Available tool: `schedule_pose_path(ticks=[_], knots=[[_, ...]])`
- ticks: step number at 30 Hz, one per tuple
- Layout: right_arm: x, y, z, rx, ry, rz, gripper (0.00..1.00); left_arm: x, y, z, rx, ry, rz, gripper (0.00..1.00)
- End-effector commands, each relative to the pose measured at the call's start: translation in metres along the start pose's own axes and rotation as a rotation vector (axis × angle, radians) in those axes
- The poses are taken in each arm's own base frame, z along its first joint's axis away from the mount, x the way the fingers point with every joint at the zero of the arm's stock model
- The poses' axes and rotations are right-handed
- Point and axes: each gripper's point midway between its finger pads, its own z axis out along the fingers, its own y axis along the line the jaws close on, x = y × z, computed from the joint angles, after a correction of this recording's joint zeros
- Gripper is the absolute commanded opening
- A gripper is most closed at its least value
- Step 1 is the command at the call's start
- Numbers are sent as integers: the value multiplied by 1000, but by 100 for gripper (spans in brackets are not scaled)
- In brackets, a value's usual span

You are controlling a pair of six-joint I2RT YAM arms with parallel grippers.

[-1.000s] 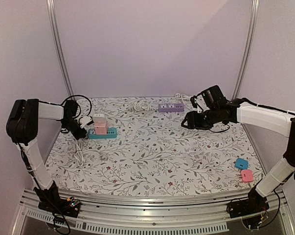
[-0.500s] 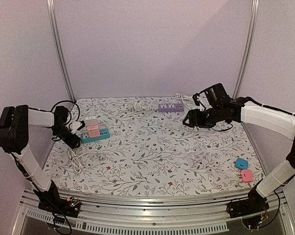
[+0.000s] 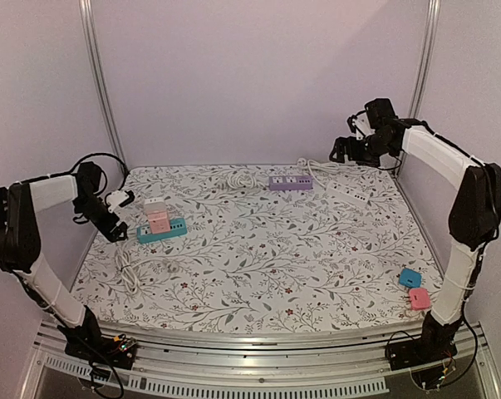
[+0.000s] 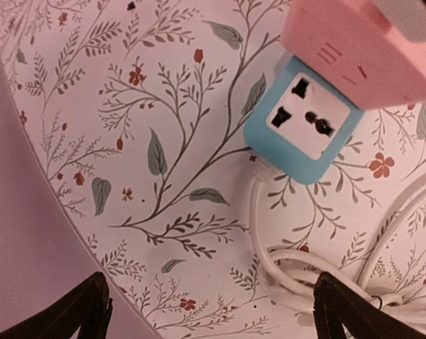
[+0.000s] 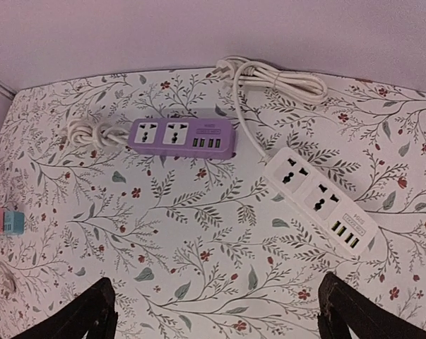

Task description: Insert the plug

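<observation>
Left wrist view: the two dark fingers of the left gripper [image 4: 213,307] stand wide apart at the bottom edge. Nothing is between them but the flowery table cover [image 4: 163,176]. Just past them lies a looped white cord [image 4: 297,279]. It runs up to the end of a blue power strip [image 4: 302,129], which has one free socket facing up. A pink plug [image 4: 361,49] sits on top of the strip, right next to that socket.

Right wrist view: the fingers of the right gripper [image 5: 216,314] are wide apart too and hold nothing. This gripper is high above the table. Below it lies a white power strip [image 5: 318,195]. To the left of that strip lies a purple power strip [image 5: 182,136] with a bundled cord [image 5: 89,133] at its end.

Top view: the left gripper is near the left end of the blue strip, on the left side of the table. The right gripper is up in the air over the far right corner. A little blue block [image 3: 410,277] and a little pink block [image 3: 419,298] lie side by side near the front right edge, well apart from both grippers.
</observation>
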Motion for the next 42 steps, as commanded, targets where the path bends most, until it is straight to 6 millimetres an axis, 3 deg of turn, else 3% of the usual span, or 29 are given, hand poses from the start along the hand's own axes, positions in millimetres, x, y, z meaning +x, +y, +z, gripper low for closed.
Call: schedule_pose_path(ticks=[1,2,3,5,6,11,13,18,23,25,29,32,36,37,40,42], knots=[[25,-75,41,144,223,-99,99,28,16,-36,-40,12,-4,100],[23,-86,48,181,245,-140,99,28,15,-43,-44,3,2,100],[36,-98,67,202,310,-199,99,27,10,-51,-32,-9,6,100],[43,-109,85,213,378,-315,99,20,4,-69,-22,-36,-16,99],[58,-115,101,196,435,-354,99,16,2,-80,-21,-53,-31,99],[88,-142,142,178,534,-459,99,6,0,-128,-58,-127,-96,100],[88,-158,152,216,543,-466,99,3,-4,-141,-67,-157,-92,99],[95,-170,168,235,566,-496,99,-8,-25,-158,-50,-213,-48,99],[101,-179,164,244,603,-523,99,-14,-38,-162,-23,-220,-24,99],[109,-177,162,209,633,-514,90,-16,-36,-162,-27,-213,-16,99],[138,-147,150,39,723,-481,55,-26,-30,-175,-49,-251,-6,100],[171,-115,136,-72,795,-567,47,-38,-28,-194,-56,-302,-5,100],[195,-78,99,-120,786,-706,31,-47,-34,-216,-46,-364,-5,99],[190,-67,86,-113,751,-711,28,-48,-38,-220,-43,-379,-1,100],[213,-35,56,-102,731,-693,25,-50,-49,-233,-23,-422,10,100],[240,-14,39,-93,746,-714,25,-50,-58,-240,-6,-445,15,99]])
